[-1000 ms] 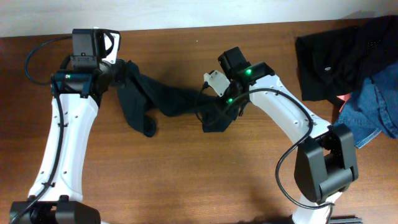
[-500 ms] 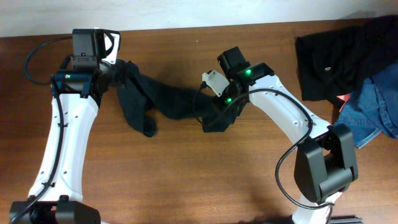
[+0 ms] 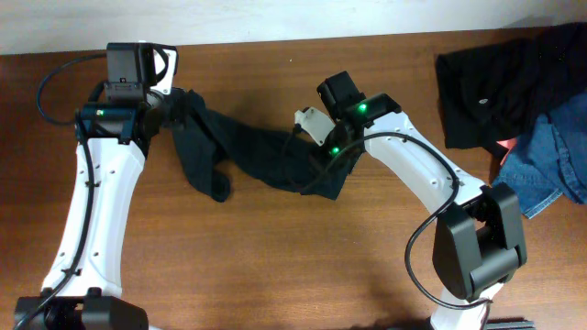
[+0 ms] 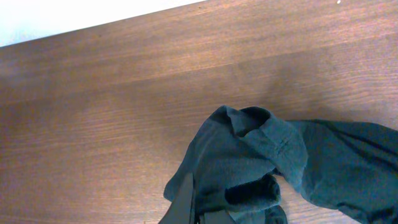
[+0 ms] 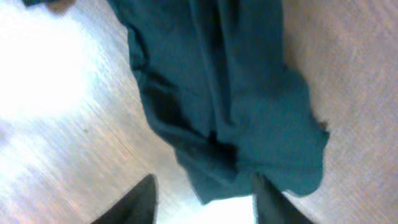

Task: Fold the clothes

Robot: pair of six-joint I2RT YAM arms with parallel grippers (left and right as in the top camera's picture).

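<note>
The wooden table is filling the overhead view. The two white arms are reaching in from the near edge, the left arm running up the left side and the right arm bending in from the right.

The black T-shirt is lying bunched and stretched into a rope-like band across the middle of the table between the two wrists, with a fold hanging toward the near side at its left part.

A separate pile is sitting at the far right corner: a black garment partly under blue denim, with a small red patch showing between them.

The left gripper is pinching the T-shirt's left end, its fingers closed tight on a gathered wad of fabric. The right gripper is hovering over the T-shirt's right end; its fingers are standing apart on either side of the cloth's edge, gripping nothing.
</note>
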